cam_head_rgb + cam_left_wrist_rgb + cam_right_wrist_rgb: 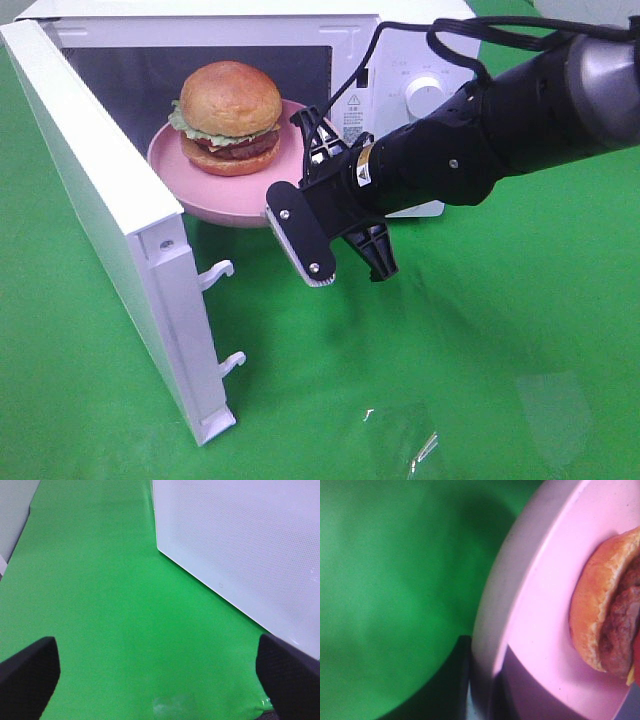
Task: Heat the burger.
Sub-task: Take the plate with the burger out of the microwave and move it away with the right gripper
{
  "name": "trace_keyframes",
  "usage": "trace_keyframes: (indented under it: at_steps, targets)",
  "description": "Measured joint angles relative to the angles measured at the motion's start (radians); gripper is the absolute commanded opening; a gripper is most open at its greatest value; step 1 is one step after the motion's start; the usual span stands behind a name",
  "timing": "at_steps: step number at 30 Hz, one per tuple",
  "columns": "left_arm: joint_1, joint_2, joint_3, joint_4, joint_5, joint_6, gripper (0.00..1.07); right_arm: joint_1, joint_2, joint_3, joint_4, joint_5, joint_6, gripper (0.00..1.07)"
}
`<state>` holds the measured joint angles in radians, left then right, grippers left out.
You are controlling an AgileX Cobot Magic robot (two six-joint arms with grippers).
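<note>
The burger [229,117], with a golden bun, lettuce and a dark patty, sits on a round pink plate [170,160] in the mouth of the open microwave [400,60]. The plate's front edge juts out over the green cloth. My right gripper [283,205] reaches in from the right and is shut on the plate's near right rim. The right wrist view shows the plate rim [495,605] and the burger [600,615] very close, with a dark fingertip [464,680] against the rim. My left gripper [160,680] hangs open over bare green cloth, beside the door's outer face.
The microwave door [110,200] stands swung out to the left, its two latch hooks [215,272] pointing at the plate side. The same door's white face [240,545] shows in the left wrist view. A control knob [425,97] is behind the right arm. Green cloth [450,380] covers the table.
</note>
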<state>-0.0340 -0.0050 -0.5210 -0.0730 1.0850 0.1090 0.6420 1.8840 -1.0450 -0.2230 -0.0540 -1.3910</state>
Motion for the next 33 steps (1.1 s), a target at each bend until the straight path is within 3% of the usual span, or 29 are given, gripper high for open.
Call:
trace_keyframes:
  at_steps: [10, 33]
  targets:
    - [0.000, 0.000, 0.000, 0.000, 0.000, 0.000, 1.00, 0.000, -0.060, 0.023, -0.033, 0.035, 0.001, 0.00]
    - [0.000, 0.000, 0.000, 0.000, 0.000, 0.000, 1.00, 0.036, -0.331, 0.311, -0.048, 0.071, 0.029, 0.00]
